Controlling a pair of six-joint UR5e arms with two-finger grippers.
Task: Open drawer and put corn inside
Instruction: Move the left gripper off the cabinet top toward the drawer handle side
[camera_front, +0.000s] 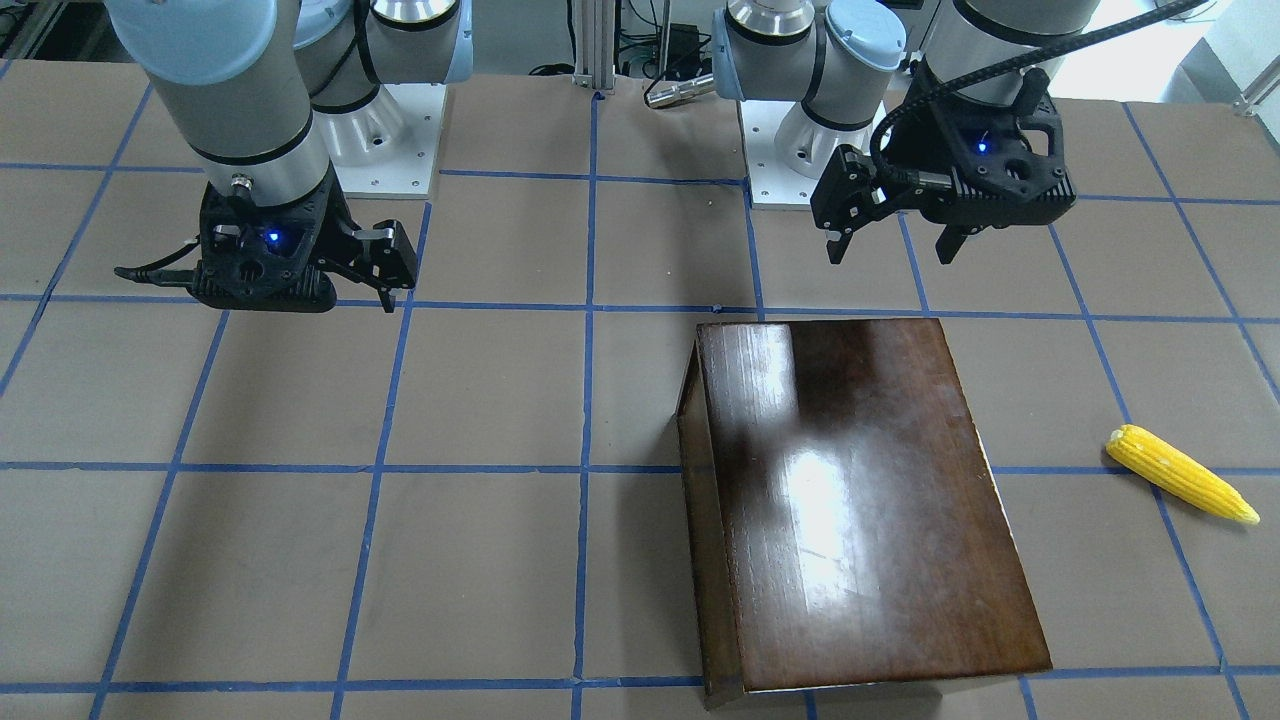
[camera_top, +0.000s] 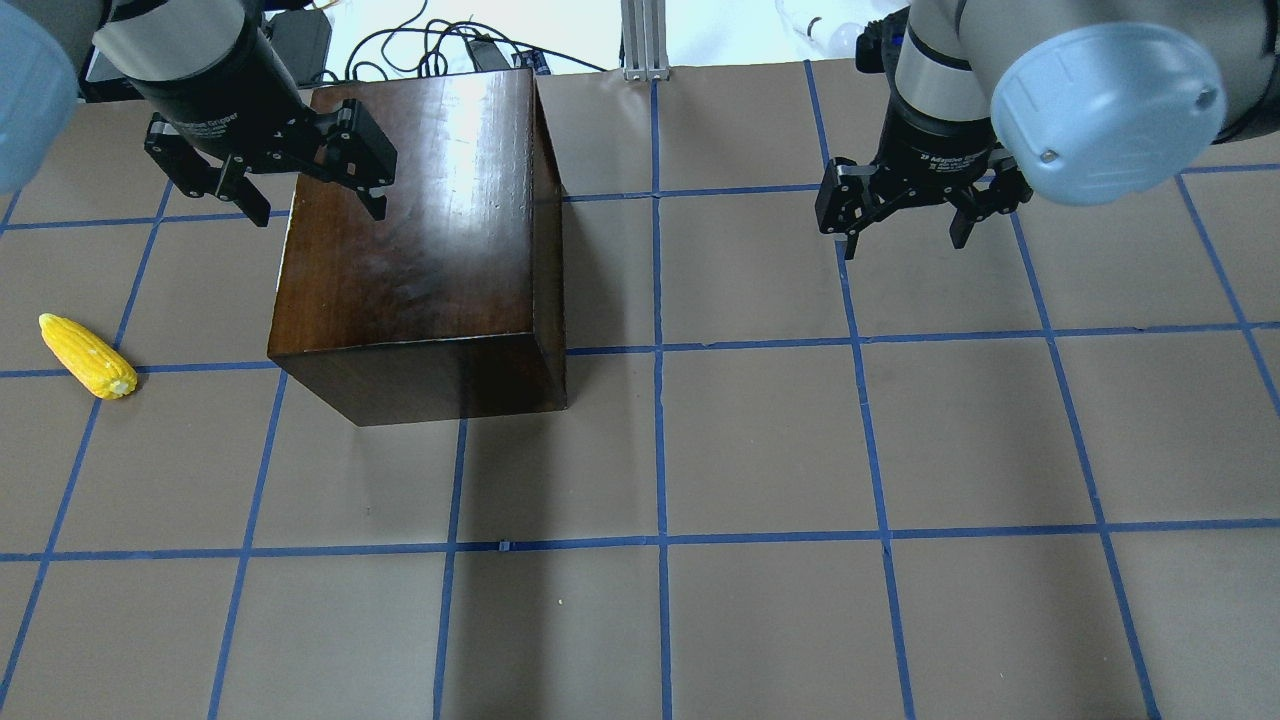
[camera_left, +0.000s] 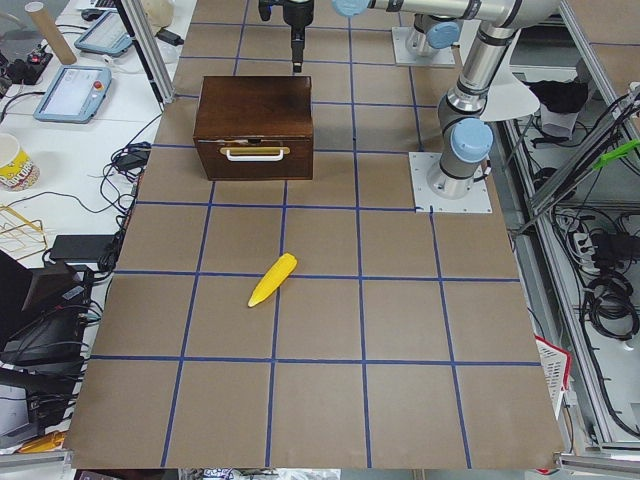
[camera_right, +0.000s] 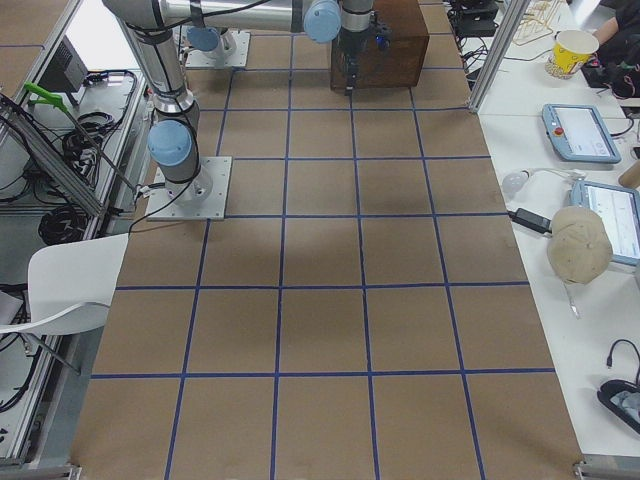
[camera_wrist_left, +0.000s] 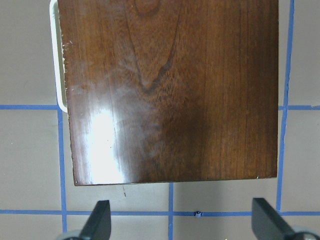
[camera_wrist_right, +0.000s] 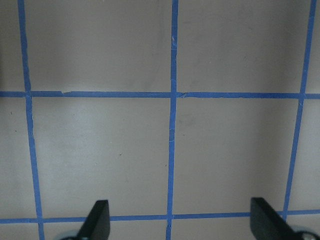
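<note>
Corn (camera_left: 272, 280) lay nearest in the left-end view, on the counter (camera_left: 400, 330), slanted across the grid and well apart from the cabinet (camera_top: 420, 220); the drawer (camera_left: 255, 165) sat shut, its pale handle (camera_left: 257, 153) facing the corn and the robot's left; the left claw (camera_top: 315, 210), jaws apart, hovered over the cabinet's robot-side edge, nearer to both; the right claw (camera_top: 903, 243), jaws also apart, hung over the counter well away; the drawer probably had room to slide out short of the corn.

The cabinet (camera_top: 420, 230) was glossy dark brown, grain streaked; its handle (camera_left: 258, 153) was cream. The corn (camera_top: 87, 356) was bright yellow, with kernels in rows. Blue tape (camera_top: 760, 342) gridded the tan table (camera_top: 760, 440). My left gripper (camera_top: 318, 212) and right gripper (camera_top: 905, 243) were black.
</note>
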